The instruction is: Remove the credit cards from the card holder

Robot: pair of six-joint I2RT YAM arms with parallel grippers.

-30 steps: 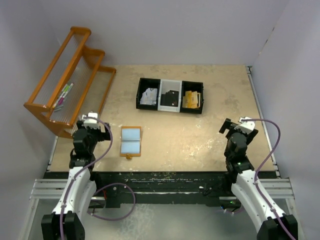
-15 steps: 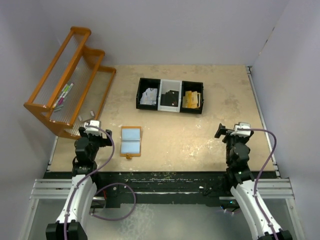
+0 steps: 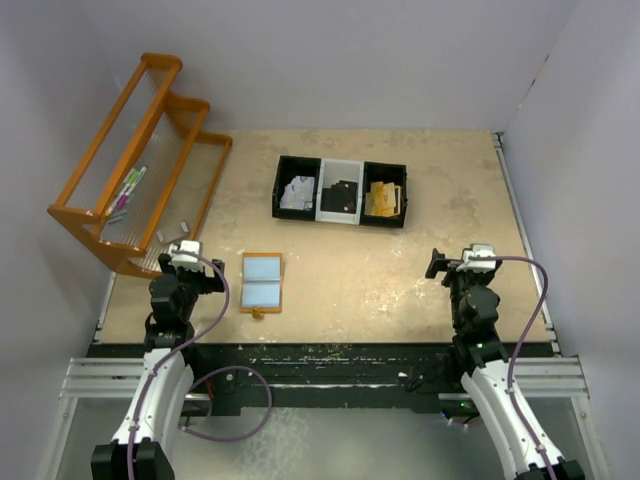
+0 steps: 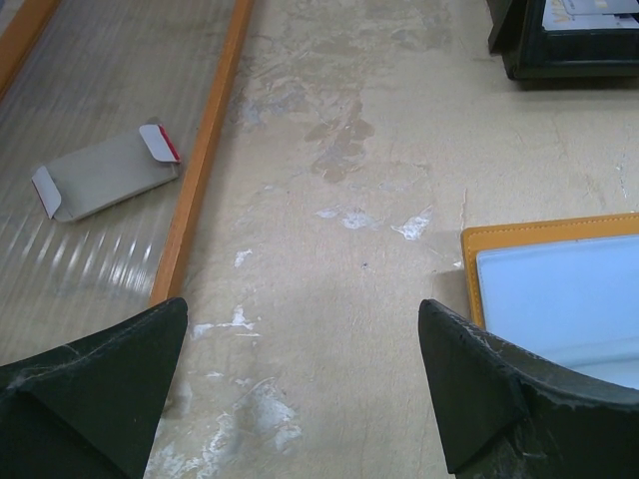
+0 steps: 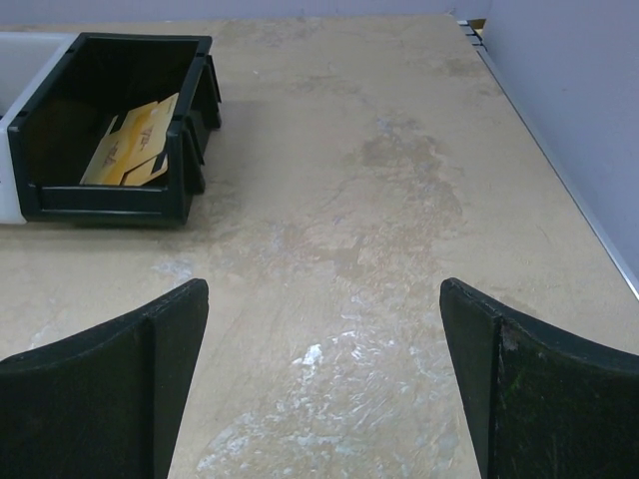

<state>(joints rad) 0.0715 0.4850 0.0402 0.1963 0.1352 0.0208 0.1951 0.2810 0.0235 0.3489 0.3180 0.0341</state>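
The card holder [image 3: 262, 283] lies open and flat on the table at front left, tan-orange rim, pale blue-grey panels up. Its corner shows in the left wrist view [image 4: 559, 289] just right of my right fingertip. No credit card is clearly visible. My left gripper [image 3: 190, 262] sits low, left of the holder, open and empty [image 4: 300, 389]. My right gripper [image 3: 445, 265] is at front right, open and empty over bare table [image 5: 324, 379], far from the holder.
A black three-compartment tray [image 3: 341, 191] stands at the back middle with white scraps, a black item and tan pieces [image 5: 135, 145]. An orange rack [image 3: 135, 160] stands at the left; a small grey card [image 4: 105, 178] lies on its ribbed base.
My left gripper has lowered slightly and my right has shifted slightly inward over the last second. The card holder has not moved.
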